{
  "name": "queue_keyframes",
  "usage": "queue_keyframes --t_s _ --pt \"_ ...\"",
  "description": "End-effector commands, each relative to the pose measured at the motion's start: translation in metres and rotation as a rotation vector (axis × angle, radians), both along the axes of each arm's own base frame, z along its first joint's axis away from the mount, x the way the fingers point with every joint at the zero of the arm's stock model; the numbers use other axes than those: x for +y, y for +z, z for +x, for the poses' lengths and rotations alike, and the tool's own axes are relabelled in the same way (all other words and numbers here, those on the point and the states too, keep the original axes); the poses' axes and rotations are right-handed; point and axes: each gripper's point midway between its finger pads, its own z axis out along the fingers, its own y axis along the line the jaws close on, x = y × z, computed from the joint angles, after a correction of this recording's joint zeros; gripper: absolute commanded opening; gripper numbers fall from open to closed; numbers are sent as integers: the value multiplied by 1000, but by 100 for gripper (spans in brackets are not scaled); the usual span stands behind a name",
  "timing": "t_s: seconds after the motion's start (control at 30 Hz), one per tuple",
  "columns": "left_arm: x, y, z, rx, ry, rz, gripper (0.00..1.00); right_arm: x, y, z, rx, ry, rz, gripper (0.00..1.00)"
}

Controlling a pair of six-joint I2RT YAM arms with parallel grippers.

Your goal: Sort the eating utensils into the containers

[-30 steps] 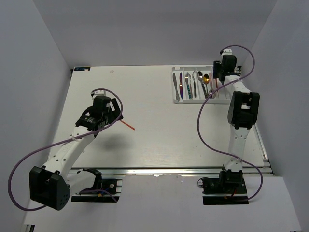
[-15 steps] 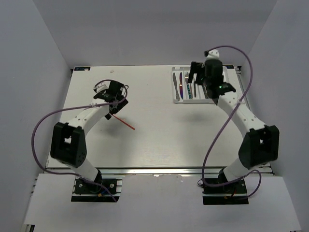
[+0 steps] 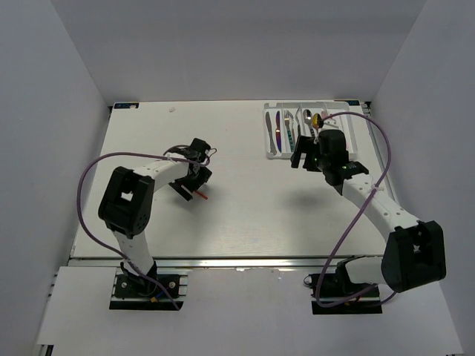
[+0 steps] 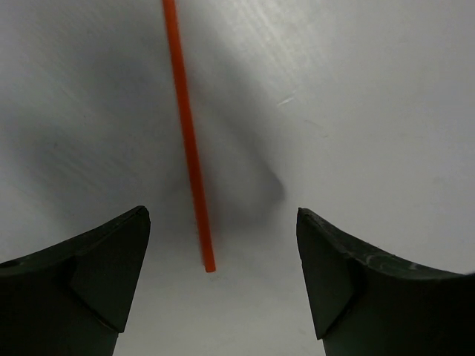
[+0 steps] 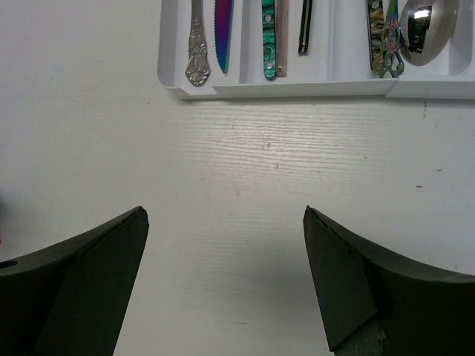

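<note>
On my overhead view the left gripper (image 3: 191, 176) sits left of centre, low over the white table (image 3: 252, 222), right at the one orange-red chopstick (image 3: 199, 195) that lies loose there. From the left wrist camera I see its jaws standing apart with nothing in them. The chopstick (image 4: 188, 148) runs down from the top of that frame and ends between the two fingers (image 4: 89, 274), nearer the left one, touching neither. The right gripper (image 3: 304, 157) hangs at centre right of the overhead view, just below the lower edge of the white cutlery tray (image 3: 272, 154), which lies in the upper right. Its wrist camera shows that claw spread wide and empty too. The tray's near rim (image 5: 297, 90) runs across the top of that frame. In the compartments I can make out a silver knife handle (image 5: 196, 59), a rainbow-tinted serrated blade (image 5: 223, 30), a teal handle (image 5: 268, 37) and a spoon bowl (image 5: 427, 26).
</note>
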Motion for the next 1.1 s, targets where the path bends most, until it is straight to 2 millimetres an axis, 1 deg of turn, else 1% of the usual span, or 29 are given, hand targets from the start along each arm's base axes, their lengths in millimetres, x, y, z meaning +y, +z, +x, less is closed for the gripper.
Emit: queue_keyframes --t_s 0.0,0.07,0.1,0.17,0.2,0.27,0.3,0.37,0.57,0.6,0.67,0.73,0.8,0.83,0.87,0.9,0.93,0.97,1.03,1.07 --pt "-6 -23 -24 92 30 -39 88 7 22 -5 -67 32 50 89" --pt "-7 -28 -30 105 34 -44 87 8 22 -8 -68 41 61 89" --pt "-8 -28 -31 101 35 -48 80 10 23 -9 -68 50 66 89" --pt "-7 -32 -36 112 38 -49 72 10 22 -10 -63 54 70 89" --pt "-7 -33 -37 116 36 -52 64 11 22 -11 -62 58 72 89" --pt "-7 -40 -43 140 32 -58 60 11 21 -12 -64 59 74 89" --pt "-7 -42 -45 149 33 -57 54 12 22 -11 -68 61 78 89" --pt "-7 -48 -50 179 30 -54 48 11 19 -12 -66 62 76 89" --pt "-1 -56 -60 251 15 -10 36 13 17 -15 -72 72 86 89" --pt "0 -57 -62 268 9 -1 34 13 14 -17 -67 77 88 89" --pt "3 -60 -68 294 5 13 29 15 17 -17 -83 81 102 89" --pt "3 -65 -74 326 -3 12 25 16 14 -19 -81 84 108 89" --pt "5 -70 -81 355 -12 20 16 17 15 -19 -87 89 114 89" --pt "2 -73 -82 362 -20 5 10 17 16 -18 -91 88 117 89" --pt "2 -76 -86 375 -33 -1 0 24 18 -20 -91 124 139 89" --pt "2 -80 -91 389 -44 -7 0 26 17 -21 -88 136 146 89" --pt "-2 -81 -88 378 -60 -27 0 29 15 -23 -84 152 153 89" --pt "-2 -80 -89 377 -88 -23 0 38 21 -23 -110 201 187 89" --pt "-6 -69 -81 312 -128 -28 0 53 24 -29 -122 283 240 89" --pt "-3 -63 -76 275 -139 -6 0 59 20 -34 -112 310 271 89"
